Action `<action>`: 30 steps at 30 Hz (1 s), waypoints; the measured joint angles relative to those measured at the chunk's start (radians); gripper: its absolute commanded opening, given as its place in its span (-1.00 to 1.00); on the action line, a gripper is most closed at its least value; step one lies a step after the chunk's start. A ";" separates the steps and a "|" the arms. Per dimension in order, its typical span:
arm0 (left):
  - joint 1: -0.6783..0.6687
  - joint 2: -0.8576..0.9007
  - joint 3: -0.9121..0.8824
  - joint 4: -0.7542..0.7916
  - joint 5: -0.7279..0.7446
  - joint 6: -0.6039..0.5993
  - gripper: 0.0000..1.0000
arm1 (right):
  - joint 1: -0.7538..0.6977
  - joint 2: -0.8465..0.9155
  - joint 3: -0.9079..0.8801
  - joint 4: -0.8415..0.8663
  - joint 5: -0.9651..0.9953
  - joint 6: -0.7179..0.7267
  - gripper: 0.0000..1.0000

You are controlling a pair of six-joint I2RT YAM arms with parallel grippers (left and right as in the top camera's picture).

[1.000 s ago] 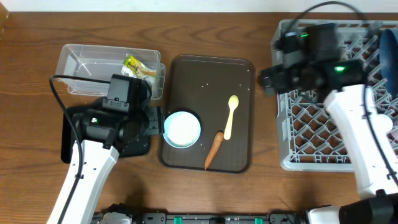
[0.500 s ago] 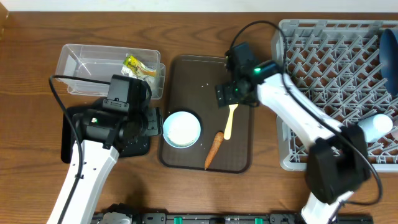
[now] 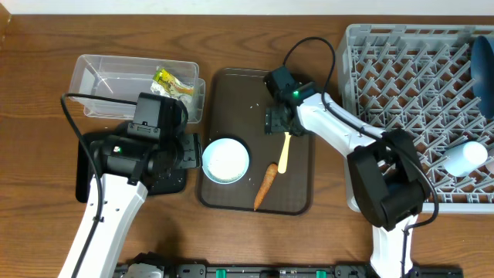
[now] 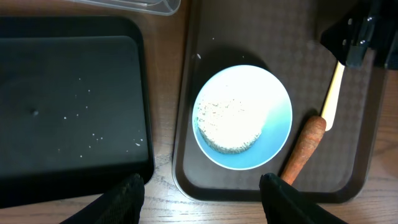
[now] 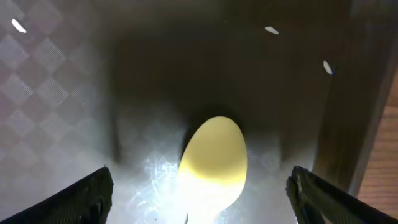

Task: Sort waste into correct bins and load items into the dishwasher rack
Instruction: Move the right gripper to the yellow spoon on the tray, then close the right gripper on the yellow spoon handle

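- One spoon [image 3: 283,154] concerns us: it lies on the right half of the tray [image 3: 231,93], with its handle tip just beside the carrot [image 3: 265,185].
- Its long axis runs nearly straight away from us, scoop end far and handle near.
- We judge it light, stiff and smooth. It lies flat, so the narrow neck, pinched across its width, looks like the best hold.
- Right jaws stand wide apart astride the scoop end, gripping nothing.
- Left jaws hang apart and empty near the bowl [image 4: 242,118].
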 measured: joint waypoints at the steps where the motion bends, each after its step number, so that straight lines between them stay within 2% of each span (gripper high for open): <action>1: 0.000 0.000 0.000 0.000 0.000 0.000 0.25 | 0.004 0.000 0.000 0.002 0.003 0.002 0.69; 6: 0.000 0.000 0.000 0.000 0.000 0.000 0.25 | 0.016 0.013 0.000 0.000 0.007 0.013 0.47; 12: 0.000 0.000 0.000 0.000 0.000 0.000 0.25 | 0.016 0.026 0.000 -0.009 0.009 0.016 0.47; 15: 0.000 0.000 0.000 0.000 0.000 0.000 0.25 | 0.016 0.026 0.000 -0.010 0.010 0.016 0.39; 21: 0.000 0.000 0.000 0.000 0.000 0.000 0.25 | 0.016 0.026 0.000 -0.010 0.010 0.022 0.02; 30: 0.000 0.000 0.000 0.000 0.000 0.000 0.25 | 0.016 0.026 0.000 -0.011 0.013 0.025 -0.02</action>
